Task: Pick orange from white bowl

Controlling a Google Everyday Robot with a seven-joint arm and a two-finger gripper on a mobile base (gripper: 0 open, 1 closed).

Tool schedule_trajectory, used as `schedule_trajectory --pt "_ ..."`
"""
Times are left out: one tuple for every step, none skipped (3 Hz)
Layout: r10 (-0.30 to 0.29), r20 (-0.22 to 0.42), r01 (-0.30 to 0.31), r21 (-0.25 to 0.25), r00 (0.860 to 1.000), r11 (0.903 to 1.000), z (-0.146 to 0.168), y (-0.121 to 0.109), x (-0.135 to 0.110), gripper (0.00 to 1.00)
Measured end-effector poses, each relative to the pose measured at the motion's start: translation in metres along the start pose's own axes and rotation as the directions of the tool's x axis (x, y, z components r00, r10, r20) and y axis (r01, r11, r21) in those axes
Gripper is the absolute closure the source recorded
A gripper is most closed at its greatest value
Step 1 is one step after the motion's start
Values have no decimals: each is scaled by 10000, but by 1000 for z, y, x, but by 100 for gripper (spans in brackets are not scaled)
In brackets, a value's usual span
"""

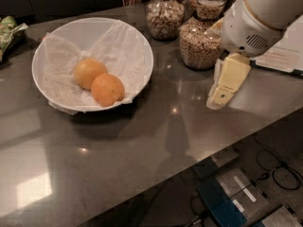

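Observation:
The orange (pixel 107 89), deep orange and round, lies in the white bowl (pixel 140 44) at the left of the dark counter, on crinkled white paper. It touches a paler, yellower fruit (pixel 88 73) just behind and left of it. My gripper (pixel 220 91), cream-coloured under a white wrist housing (pixel 251 25), hangs over the counter at the right. It points down and left, well apart from the bowl, about a bowl's width to the right of the orange. It holds nothing that I can see.
Glass jars of grain (pixel 202 42) (pixel 165 16) stand behind the gripper and right of the bowl. A green packet (pixel 9 31) lies at the far left. A paper sheet (pixel 283 56) lies at the right. The counter's front edge runs diagonally; cables and a blue box (pixel 222 206) lie on the floor below.

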State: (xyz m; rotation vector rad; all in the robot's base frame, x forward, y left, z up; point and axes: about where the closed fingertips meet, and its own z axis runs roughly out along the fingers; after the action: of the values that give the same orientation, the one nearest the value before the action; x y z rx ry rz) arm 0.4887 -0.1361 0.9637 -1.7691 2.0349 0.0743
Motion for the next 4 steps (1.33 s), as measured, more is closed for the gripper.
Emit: schedule_trajectory --pt "-693 563 689 82 9960 9976 10 -11 -38 0" --pt "-691 565 687 84 9960 9976 10 -11 -38 0" --pt "-155 914 113 460 9957 9989 19 -12 -49 0" --pt "1089 1674 -1233 782 9799 9893 32 -23 -67 0"
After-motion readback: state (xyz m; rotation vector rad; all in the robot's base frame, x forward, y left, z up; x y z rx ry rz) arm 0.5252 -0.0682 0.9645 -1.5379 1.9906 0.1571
